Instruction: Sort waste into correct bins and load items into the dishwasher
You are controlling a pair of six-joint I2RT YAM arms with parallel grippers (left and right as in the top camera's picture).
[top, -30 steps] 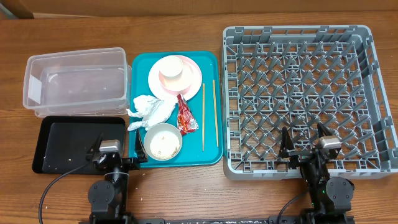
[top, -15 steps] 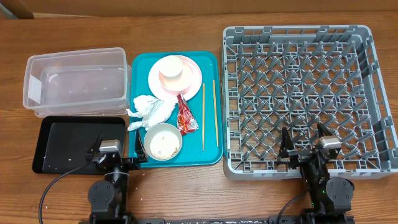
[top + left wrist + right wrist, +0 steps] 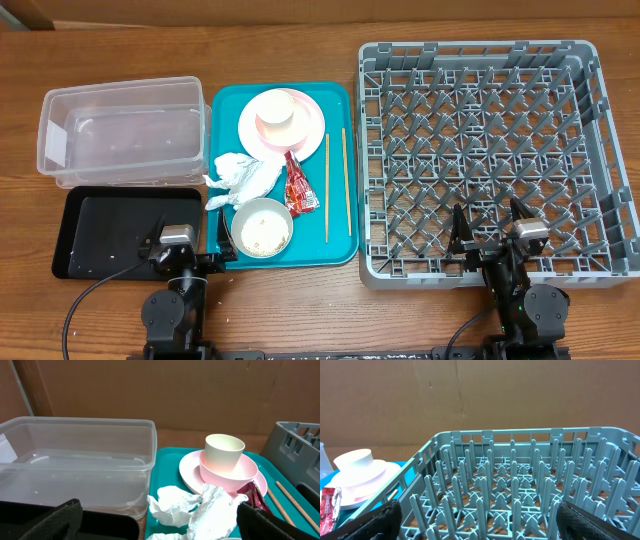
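Observation:
On the teal serving tray [image 3: 340,245] a small white cup [image 3: 224,452] stands in a pink bowl [image 3: 242,471] on the pink plate [image 3: 312,128]. In front of them lie a crumpled napkin [image 3: 240,178], a red wrapper [image 3: 299,188] and a white bowl [image 3: 262,227] holding rice. Two chopsticks [image 3: 346,180] lie along the tray's right side. The clear tub [image 3: 120,132] and black tray [image 3: 110,232] are at the left, the grey dish rack [image 3: 490,150] at the right. My left gripper [image 3: 188,243] is open near the napkin [image 3: 200,510]. My right gripper [image 3: 490,232] is open over the rack's near edge [image 3: 520,485].
A brown cardboard wall [image 3: 150,390] closes off the far side. Bare wooden table [image 3: 300,300] runs along the front between the two arm bases. The rack's upright pegs [image 3: 490,460] stand close in front of the right gripper.

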